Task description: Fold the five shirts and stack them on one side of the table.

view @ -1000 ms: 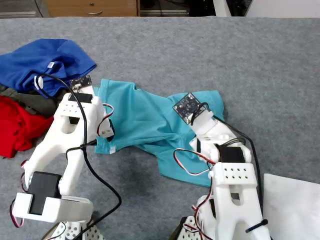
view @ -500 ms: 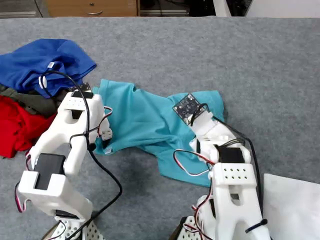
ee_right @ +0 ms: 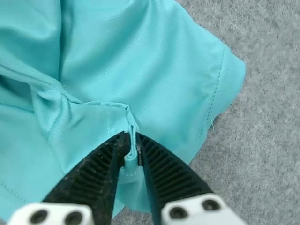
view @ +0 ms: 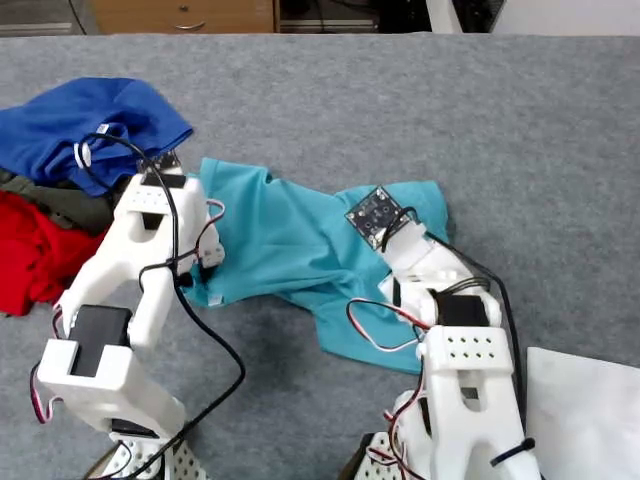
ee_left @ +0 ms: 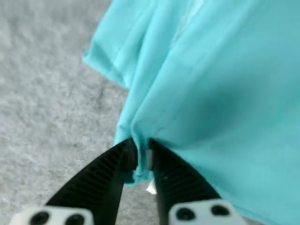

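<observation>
While left claw [ee_left: 143, 157] and right claw [ee_right: 132, 146] pinch shirt [view: 290, 240] hems, table [view: 540, 130] beyond

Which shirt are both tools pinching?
The teal shirt, spread mid-table. The blue shirt, red shirt and dark shirt lie heaped aside, unheld.

Left gripper [ee_left: 143, 152] and right gripper [ee_right: 132, 140] — jaws tight together, arms low.
</observation>
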`<state>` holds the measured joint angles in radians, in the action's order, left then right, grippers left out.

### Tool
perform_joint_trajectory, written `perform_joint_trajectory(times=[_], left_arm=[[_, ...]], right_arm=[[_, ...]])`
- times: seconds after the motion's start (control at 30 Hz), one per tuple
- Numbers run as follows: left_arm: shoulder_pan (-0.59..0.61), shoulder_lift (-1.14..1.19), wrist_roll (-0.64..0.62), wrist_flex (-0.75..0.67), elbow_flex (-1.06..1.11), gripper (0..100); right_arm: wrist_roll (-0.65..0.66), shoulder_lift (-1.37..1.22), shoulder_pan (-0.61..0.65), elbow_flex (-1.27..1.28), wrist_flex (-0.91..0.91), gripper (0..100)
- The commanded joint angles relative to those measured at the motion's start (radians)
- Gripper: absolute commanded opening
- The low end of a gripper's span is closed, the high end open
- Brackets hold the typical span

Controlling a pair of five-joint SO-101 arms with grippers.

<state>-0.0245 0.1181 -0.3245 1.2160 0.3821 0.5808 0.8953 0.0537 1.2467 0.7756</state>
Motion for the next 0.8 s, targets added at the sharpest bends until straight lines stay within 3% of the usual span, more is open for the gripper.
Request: perform_joint_trajectory(times=[0.0, 0.37, 0.67, 0.77], left_arm=[[0.002, -0.002, -0.029, 0.061, -0.161, 2], [0.003, 0.007, -0.037, 0.310, -0.781, 2], [0.008, 0.007, -0.080, 0.313, -1.195, 2], [0.011, 0.002, -0.087, 0.301, -1.372, 2]], right_arm=[[0.000, 0.019, 0.005, -0.053, 0.011, 0.4], [-0.008, 0.010, 0.007, -0.572, 0.190, 0.4], [-0.009, 0.010, -0.008, -0.831, 0.074, 0.4], [-0.075, 0.010, -0.054, -0.957, 0.054, 0.4]])
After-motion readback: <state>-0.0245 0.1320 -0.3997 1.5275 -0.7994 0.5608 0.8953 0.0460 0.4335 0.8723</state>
